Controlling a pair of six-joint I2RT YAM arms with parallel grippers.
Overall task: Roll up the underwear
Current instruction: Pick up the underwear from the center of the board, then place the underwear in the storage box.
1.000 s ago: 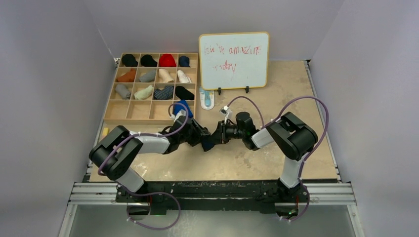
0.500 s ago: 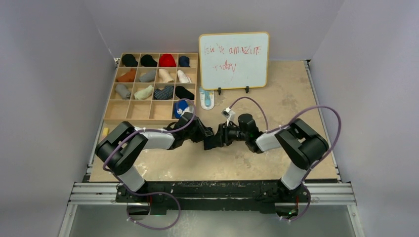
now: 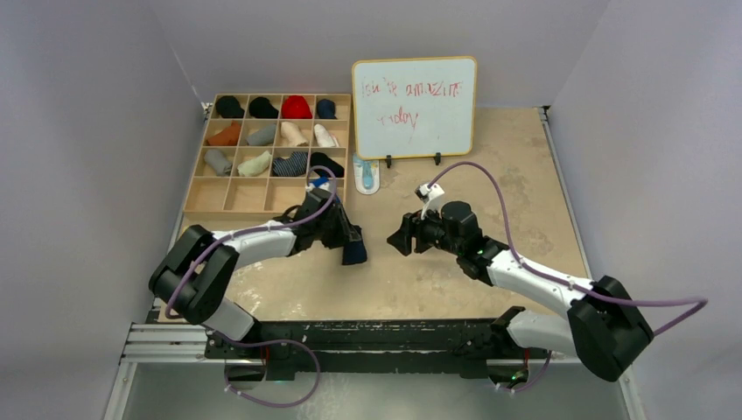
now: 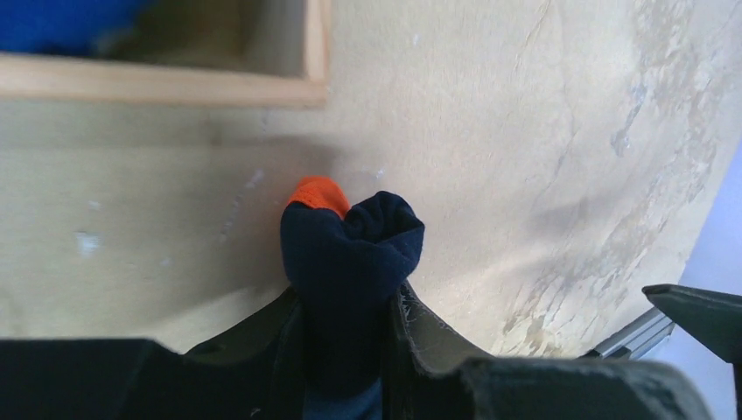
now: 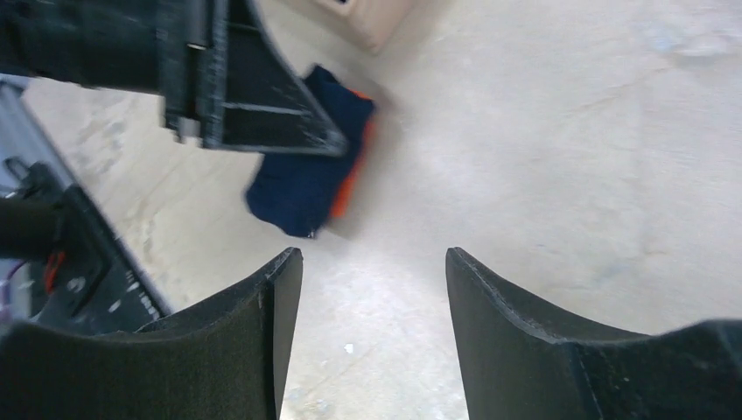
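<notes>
The navy underwear, bunched into a tight roll with orange trim showing, hangs just above the tabletop near the middle. My left gripper is shut on it. In the left wrist view the roll sticks out between the two fingers, its orange edge at the top. My right gripper stands open a short way to the right, apart from the roll and holding nothing. The right wrist view shows its two fingers spread over bare table, with the roll beyond them under the left gripper's finger.
A wooden divider tray with several rolled items fills the back left; a blue item lies in its near right cell, right behind the left gripper. A whiteboard stands at the back centre. A small white and blue object lies before it.
The right gripper opened, let go of the roll and drew back to the right. The left gripper closed on the navy roll and carried it slightly left.
</notes>
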